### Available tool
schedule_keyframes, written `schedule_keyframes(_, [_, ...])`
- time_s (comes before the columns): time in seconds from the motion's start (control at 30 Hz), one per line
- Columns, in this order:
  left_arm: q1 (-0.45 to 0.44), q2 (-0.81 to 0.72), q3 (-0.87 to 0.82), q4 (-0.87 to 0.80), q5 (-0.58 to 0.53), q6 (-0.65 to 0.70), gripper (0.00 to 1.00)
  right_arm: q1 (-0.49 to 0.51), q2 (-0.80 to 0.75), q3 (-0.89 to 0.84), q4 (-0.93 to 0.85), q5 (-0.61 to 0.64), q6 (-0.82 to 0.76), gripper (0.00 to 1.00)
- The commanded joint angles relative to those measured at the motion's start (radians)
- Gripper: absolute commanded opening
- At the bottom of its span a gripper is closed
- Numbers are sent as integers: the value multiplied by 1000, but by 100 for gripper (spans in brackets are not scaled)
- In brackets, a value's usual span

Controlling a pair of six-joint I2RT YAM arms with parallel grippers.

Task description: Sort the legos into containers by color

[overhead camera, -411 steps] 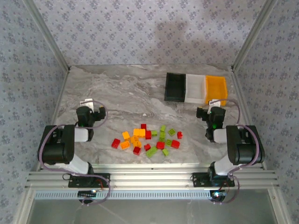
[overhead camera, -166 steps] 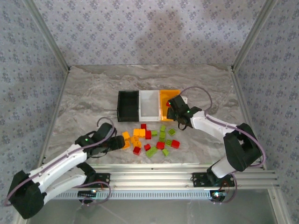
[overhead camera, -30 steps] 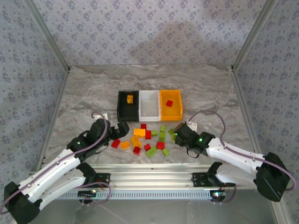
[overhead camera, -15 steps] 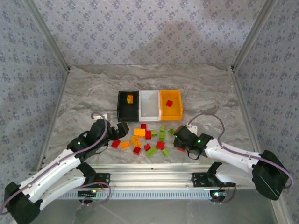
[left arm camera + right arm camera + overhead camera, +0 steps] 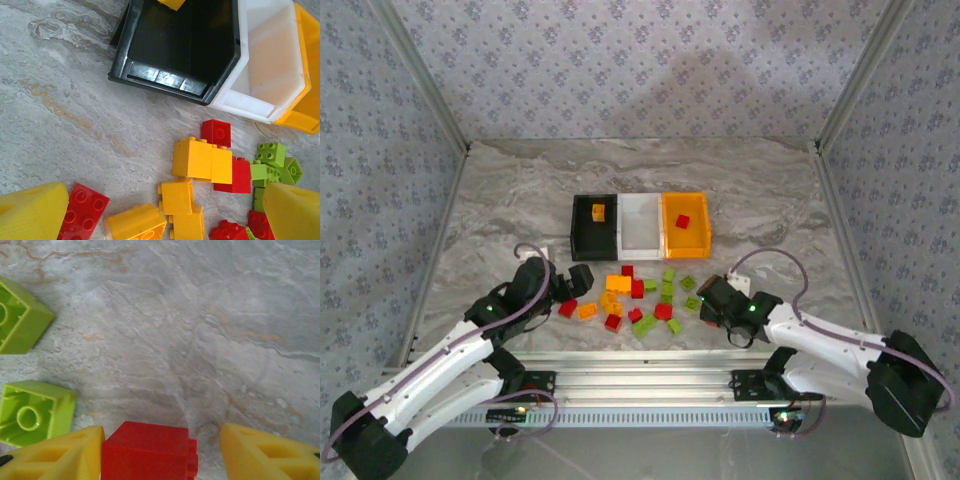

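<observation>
The marble table [image 5: 520,190] carries legos [image 5: 618,284] and containers [image 5: 640,228].

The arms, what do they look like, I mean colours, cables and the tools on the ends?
Both the left arm and right arm have white links, black joints and a looping lilac-grey cable. Left tool and right tool are black with yellow wedge-shaped fingers.
</observation>
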Motion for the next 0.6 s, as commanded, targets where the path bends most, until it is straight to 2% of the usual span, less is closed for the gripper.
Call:
schedule_keyframes(0.0, [11,-15,-4,5,16,3,100,-1,-40,-16,-103,31,43,62])
schedule_keyframes(0.23, [25,-13,-20,16,27,-2,100,-41,26,-47,26,-44,11,58])
schedule_keyframes(0.43, [35,-7,-27,21,34,0,100,-44,74,-2,64,-55,-35,30])
schedule_keyframes(0.57, [37,-4,-24,10,25,-1,100,-69,80,162,13,-34,-164,24])
